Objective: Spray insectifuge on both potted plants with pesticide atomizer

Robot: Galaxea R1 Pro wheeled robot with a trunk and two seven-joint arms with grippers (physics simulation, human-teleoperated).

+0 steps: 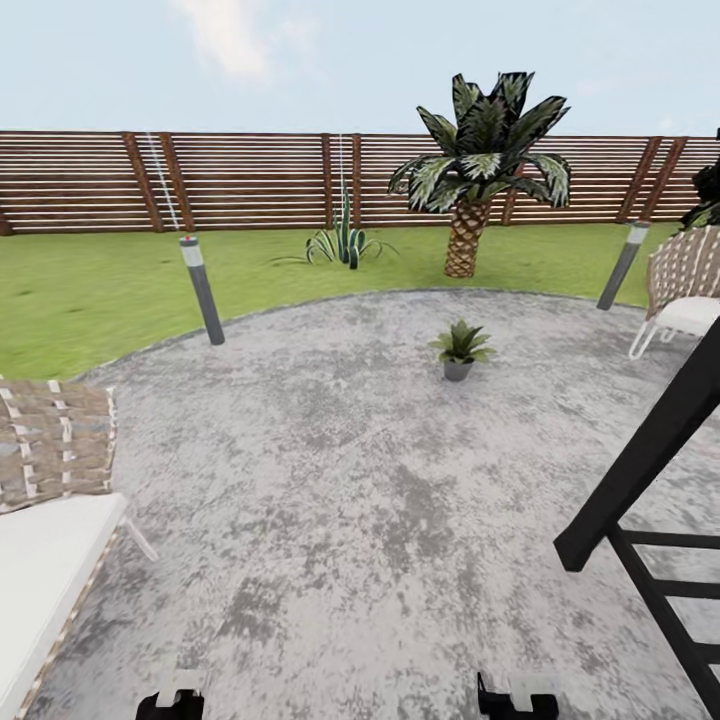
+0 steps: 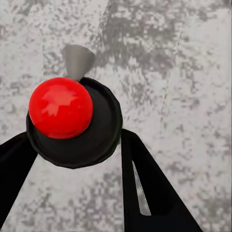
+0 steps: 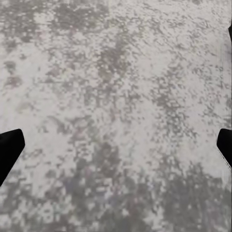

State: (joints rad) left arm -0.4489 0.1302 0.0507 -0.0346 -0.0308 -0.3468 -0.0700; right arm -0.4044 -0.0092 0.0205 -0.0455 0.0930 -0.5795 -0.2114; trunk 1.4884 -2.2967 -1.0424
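- Mottled grey stone forms the round patio [image 1: 330, 480] of the garden, with green lawn [image 1: 90, 290] behind it and a slatted brown wooden fence [image 1: 250, 180] at the back under a pale sky.
- One potted plant [image 1: 461, 350], a low rosette of pointed green leaves in a small grey pot, stands on the patio towards its far edge, a little to the right of the middle.
- On the lawn behind the plant grows a big palm with a scaly brown trunk [image 1: 478, 170], and further left a spiky green agave-like plant [image 1: 345, 243].
- A tall grey bollard lamp [image 1: 202, 290] stands at the far left edge of the patio, and a second leaning grey bollard lamp [image 1: 622, 265] at the far right edge.
- A wicker chair with a white cushion [image 1: 50, 500] sits at the near left edge of the patio; another wicker chair [image 1: 685, 285] is at the right edge.
- A black metal frame [image 1: 650, 470] crosses the right side of the head view.
- In the left wrist view the left gripper [image 2: 79, 140] grips the pesticide atomizer [image 2: 72, 121], seen from above: a red round top, a dark round body and a grey nozzle. One black finger [image 2: 145, 183] presses against its side and the other touches the opposite side.
- The right gripper [image 3: 116, 145] is spread wide above the bare stone, with nothing between its black fingertips [image 3: 9, 145].
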